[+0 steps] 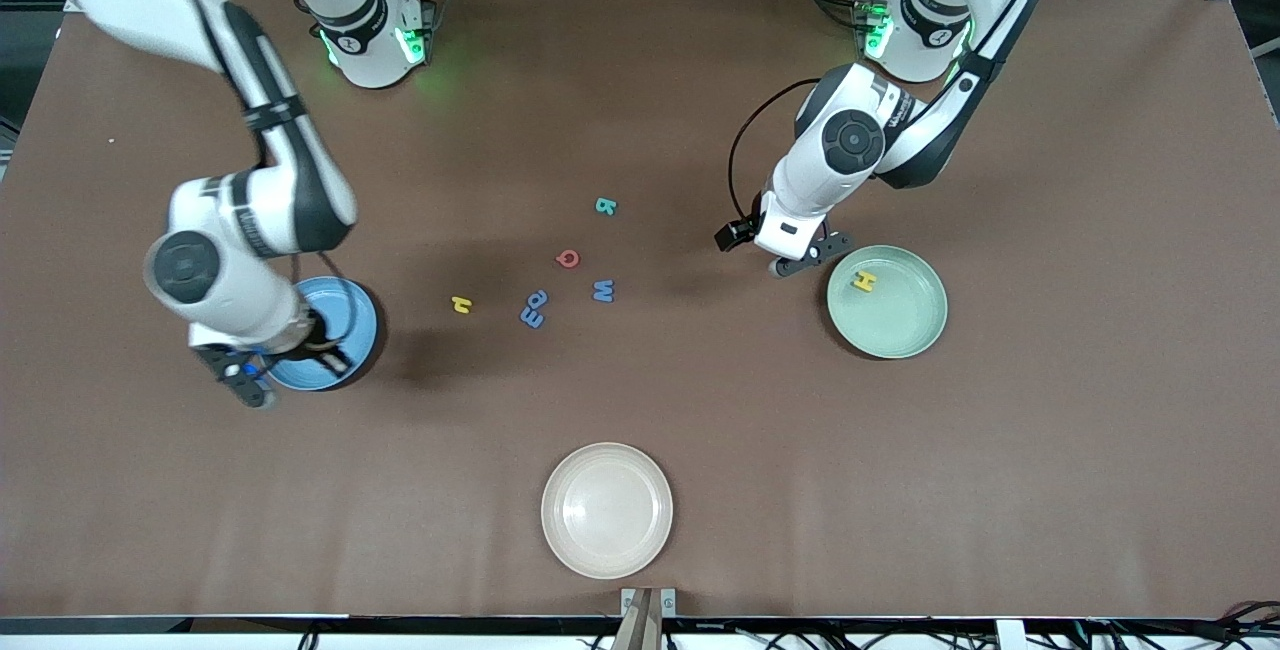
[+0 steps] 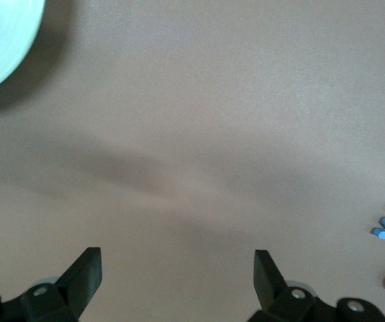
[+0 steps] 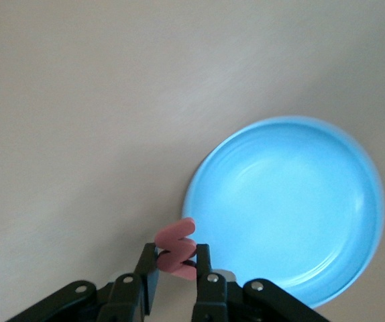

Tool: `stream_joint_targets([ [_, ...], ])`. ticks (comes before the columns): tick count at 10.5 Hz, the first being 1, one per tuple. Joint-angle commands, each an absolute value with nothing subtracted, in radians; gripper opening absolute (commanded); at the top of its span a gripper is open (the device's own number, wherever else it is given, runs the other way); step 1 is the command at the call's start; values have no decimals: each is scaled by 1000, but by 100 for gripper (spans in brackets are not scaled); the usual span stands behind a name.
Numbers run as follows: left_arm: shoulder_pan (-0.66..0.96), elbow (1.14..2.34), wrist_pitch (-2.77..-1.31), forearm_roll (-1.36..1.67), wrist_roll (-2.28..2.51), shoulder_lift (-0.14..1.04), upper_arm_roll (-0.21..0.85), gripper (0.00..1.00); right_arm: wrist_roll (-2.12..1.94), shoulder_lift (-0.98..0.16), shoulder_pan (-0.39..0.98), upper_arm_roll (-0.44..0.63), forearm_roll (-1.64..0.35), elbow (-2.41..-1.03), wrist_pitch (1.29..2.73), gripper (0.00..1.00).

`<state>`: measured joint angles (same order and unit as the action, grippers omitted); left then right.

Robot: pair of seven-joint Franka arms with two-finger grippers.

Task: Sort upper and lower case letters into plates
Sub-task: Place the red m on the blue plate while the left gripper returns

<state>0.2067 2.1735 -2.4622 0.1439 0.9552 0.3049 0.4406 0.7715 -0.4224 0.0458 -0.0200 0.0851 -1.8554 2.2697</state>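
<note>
Letters lie in a loose group mid-table: a teal one (image 1: 605, 206) farthest from the front camera, then a red one (image 1: 568, 258), a blue W (image 1: 603, 291), a yellow one (image 1: 461, 304) and 2 blue pieces touching (image 1: 534, 309). A yellow H (image 1: 864, 281) already sits in the green plate (image 1: 915, 335) toward the left arm's end.

The right gripper (image 3: 177, 263) is clenched on a red letter (image 3: 176, 247), pinched by its lower edge, and hangs over the rim of the blue plate (image 3: 300, 194), which shows nothing in it yet. The left gripper (image 2: 178, 268) is spread wide and carries nothing, hovering over bare table beside the green plate.

The risk, as I judge it, is the drop point: the red letter looks to sit at the rim rather than over the middle, so releasing here could send it onto the rim and off to the table. The thin grip could also let it twist or cling to a finger. The 2 touching blue pieces may get picked together. The cream plate (image 1: 607, 510) near the front camera is a wrong target.
</note>
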Motion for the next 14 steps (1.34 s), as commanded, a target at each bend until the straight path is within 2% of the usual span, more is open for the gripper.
stream_joint_targets([
  [1, 247, 2126, -2459, 152, 1049, 325, 439, 100, 667, -413, -11, -40, 97, -1916, 2275, 0],
  [2, 264, 2100, -2459, 152, 1087, 343, 439, 100, 667, -411, -14, -40, 97, -1936, 2272, 18],
  [3, 276, 2082, -2459, 152, 1110, 348, 439, 100, 667, -410, -15, -41, 97, -1945, 2269, 93],
  [4, 287, 2054, -2457, 152, 1142, 357, 439, 100, 666, -410, -17, -41, 97, -1944, 2267, 100],
  [10, 471, 1804, -2433, 79, 1363, 520, 393, 100, 687, -413, -12, -41, 83, -1914, 2279, 100],
  [12, 505, 1805, -2418, -114, 1440, 531, 371, 100, 751, -416, 8, -41, 83, -1914, 2283, 100],
  [14, 540, 1801, -2388, -162, 1442, 546, 371, 100, 776, -416, 14, -41, 81, -1917, 2284, 100],
])
